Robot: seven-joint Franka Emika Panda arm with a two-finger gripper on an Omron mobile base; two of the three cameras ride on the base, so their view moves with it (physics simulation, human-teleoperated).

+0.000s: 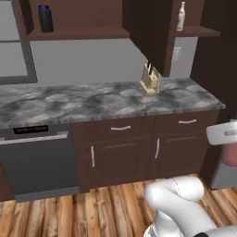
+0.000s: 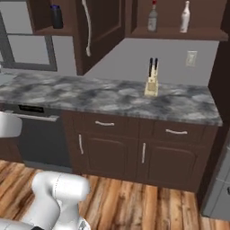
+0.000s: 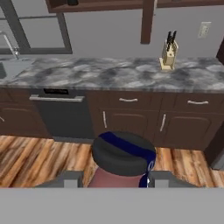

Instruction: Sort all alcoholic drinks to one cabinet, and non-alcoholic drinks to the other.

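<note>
One black bottle (image 2: 56, 16) in the left cabinet (image 2: 42, 30), two tall bottles (image 2: 152, 19) right; the pincer (image 3: 114, 183) pinches one red bottle (image 3: 118, 175).

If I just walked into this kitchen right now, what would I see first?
Probably the long grey marble counter with a wooden knife block standing on it. Above it, the open brown cabinets show bottles on their shelves: a black bottle with a blue lid on the left, and a clear red-capped bottle beside a cream-white bottle on the right. Right in front of the robot's hand is a small red bottle with a dark cap.
</note>
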